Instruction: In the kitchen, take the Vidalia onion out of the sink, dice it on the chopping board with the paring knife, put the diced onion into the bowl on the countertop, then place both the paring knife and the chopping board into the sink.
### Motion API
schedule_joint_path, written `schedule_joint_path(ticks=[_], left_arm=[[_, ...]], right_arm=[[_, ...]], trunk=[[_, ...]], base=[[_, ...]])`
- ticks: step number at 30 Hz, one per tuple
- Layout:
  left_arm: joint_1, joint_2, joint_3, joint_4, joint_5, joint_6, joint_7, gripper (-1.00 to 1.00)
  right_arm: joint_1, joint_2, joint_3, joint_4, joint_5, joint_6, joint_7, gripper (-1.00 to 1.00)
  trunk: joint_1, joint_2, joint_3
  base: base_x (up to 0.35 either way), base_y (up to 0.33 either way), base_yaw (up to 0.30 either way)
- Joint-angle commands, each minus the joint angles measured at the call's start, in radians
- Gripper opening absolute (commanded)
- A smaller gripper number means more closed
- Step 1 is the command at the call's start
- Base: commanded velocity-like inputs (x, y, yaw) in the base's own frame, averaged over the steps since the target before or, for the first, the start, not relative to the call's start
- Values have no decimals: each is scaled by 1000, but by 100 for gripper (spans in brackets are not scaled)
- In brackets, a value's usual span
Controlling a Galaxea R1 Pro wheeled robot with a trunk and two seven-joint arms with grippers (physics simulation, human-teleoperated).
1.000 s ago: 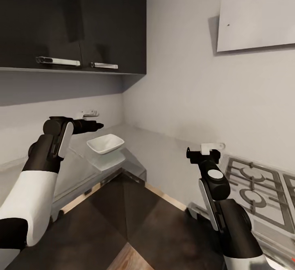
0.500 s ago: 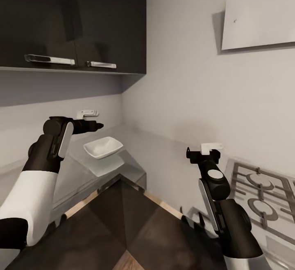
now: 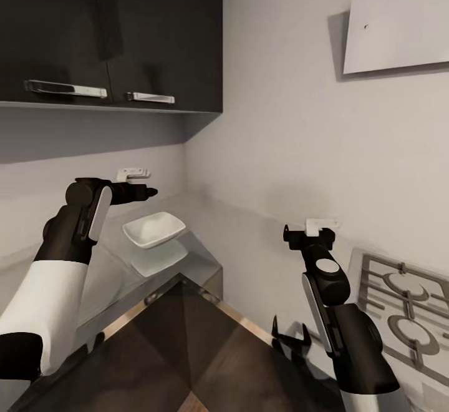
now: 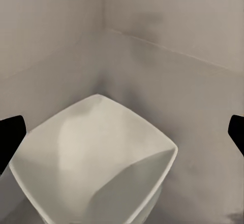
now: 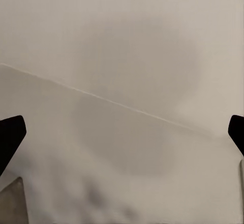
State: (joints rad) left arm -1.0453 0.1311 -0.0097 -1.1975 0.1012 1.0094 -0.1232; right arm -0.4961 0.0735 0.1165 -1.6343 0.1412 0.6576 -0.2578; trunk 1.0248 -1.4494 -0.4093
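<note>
The shallow white squarish bowl with rounded corners (image 3: 154,230) sits on the smooth grey countertop (image 3: 249,243), below and just ahead of the left gripper (image 3: 151,192), which hovers above it without touching. In the left wrist view the bowl (image 4: 96,158) lies between the two dark fingertips (image 4: 10,137), which stand spread wide at the frame's edges. The right gripper (image 3: 305,232) is held over bare countertop near the wall, well apart from the bowl; its fingers (image 5: 11,135) are likewise spread wide, holding nothing. The countertop runs into a corner of pale grey walls, under dark upper cabinets with steel handles (image 3: 112,31). A metal hob grate (image 3: 405,312) lies beside the right arm. The bowl looks empty and plain
</note>
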Motion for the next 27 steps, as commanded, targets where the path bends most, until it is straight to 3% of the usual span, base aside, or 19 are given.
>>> schedule_joint_path(ticks=[1,13,27], left_arm=[[-1,1,-1,-1,9,5,5,100],[-1,1,-1,-1,9,5,5,100],[-1,1,-1,-2,10,5,5,100]], right_arm=[[-1,0,1,-1,9,8,0,100],[-1,0,2,-1,9,8,0,100],[-1,0,2,-1,9,8,0,100]], trunk=[[0,-1,-1],[0,-1,-1],[0,-1,-1]], base=[[107,0,0],[93,2,0],[161,106,0]])
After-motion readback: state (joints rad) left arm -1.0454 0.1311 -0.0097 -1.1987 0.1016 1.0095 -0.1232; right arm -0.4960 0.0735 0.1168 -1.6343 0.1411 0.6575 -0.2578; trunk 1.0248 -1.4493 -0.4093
